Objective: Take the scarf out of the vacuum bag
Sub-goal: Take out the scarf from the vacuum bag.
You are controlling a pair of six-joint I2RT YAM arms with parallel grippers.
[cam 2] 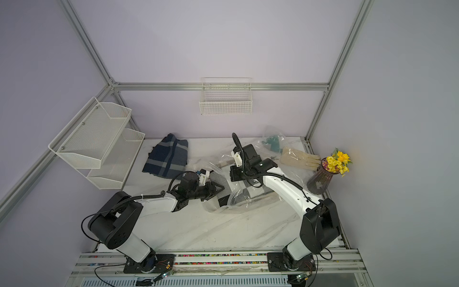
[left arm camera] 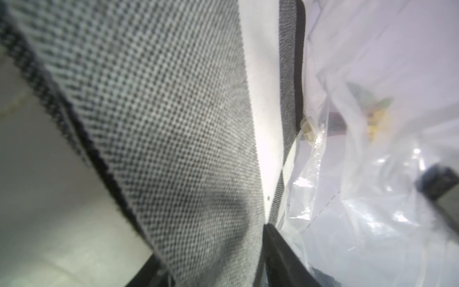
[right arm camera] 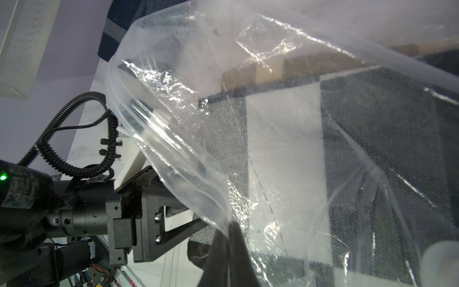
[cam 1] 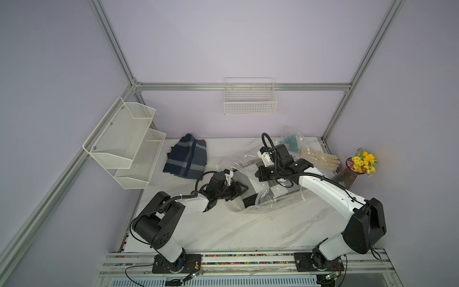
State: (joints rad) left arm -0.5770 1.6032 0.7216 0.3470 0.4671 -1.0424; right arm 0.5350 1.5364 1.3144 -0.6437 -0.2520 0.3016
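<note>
Right claw [right arm camera: 229,236], pinched shut, lifts the crinkly clear vacuum bag [right arm camera: 173,119] open by its lip. The grey woven scarf [left arm camera: 161,111] lies between the left claw [cam 1: 242,189] jaws, grip unclear.

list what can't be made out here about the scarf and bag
Left tool grip: left wrist view, grey-and-white woven scarf fills the frame; clamped or not, unclear.
Scarf's far end: both top views, white-and-black right arm and crinkly transparent vacuum bag cover it.
Teal item in small clear bag: too small, veiled by plastic.

No legible text anywhere; arm sticker [right arm camera: 18,191] print too blurred.
</note>
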